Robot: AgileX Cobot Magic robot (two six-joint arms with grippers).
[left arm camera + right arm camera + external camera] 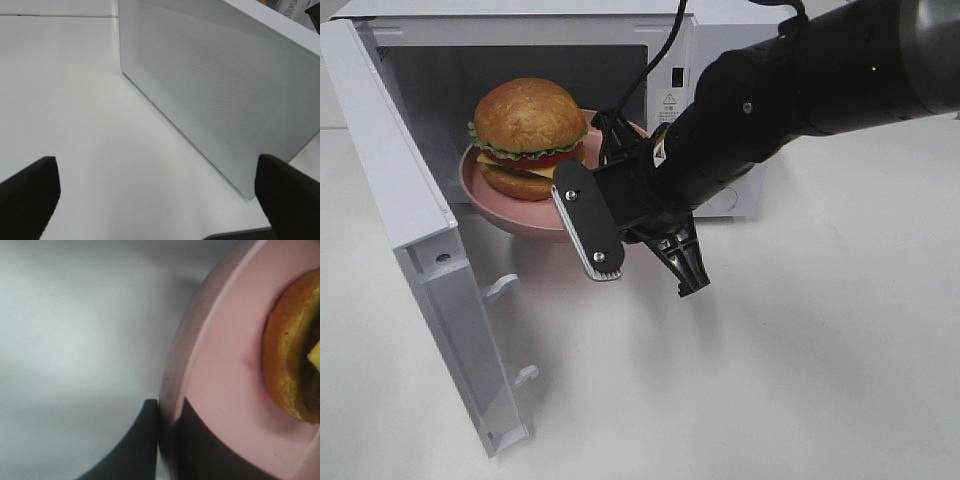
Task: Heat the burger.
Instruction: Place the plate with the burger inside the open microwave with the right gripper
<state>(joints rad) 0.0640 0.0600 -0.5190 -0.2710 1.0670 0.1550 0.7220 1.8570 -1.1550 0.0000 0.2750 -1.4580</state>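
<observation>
The burger [528, 130] sits on a round pink plate [505, 205] at the mouth of the open white microwave [675, 80]. My right gripper [578, 200] reaches in from the right and is shut on the plate's near right rim. In the right wrist view its dark fingers [200, 450] clamp the pink plate's [225, 365] edge from both sides, with the burger's [292, 365] bottom bun close by. My left gripper [160, 200] is open with nothing between its fingers, and faces the outer side of the microwave door [210, 90]. It does not show in the exterior high view.
The microwave door [420, 230] swings wide open to the left, its edge reaching toward the front of the white table [800, 380]. The bulky black right arm [820, 70] crosses in front of the microwave's control panel.
</observation>
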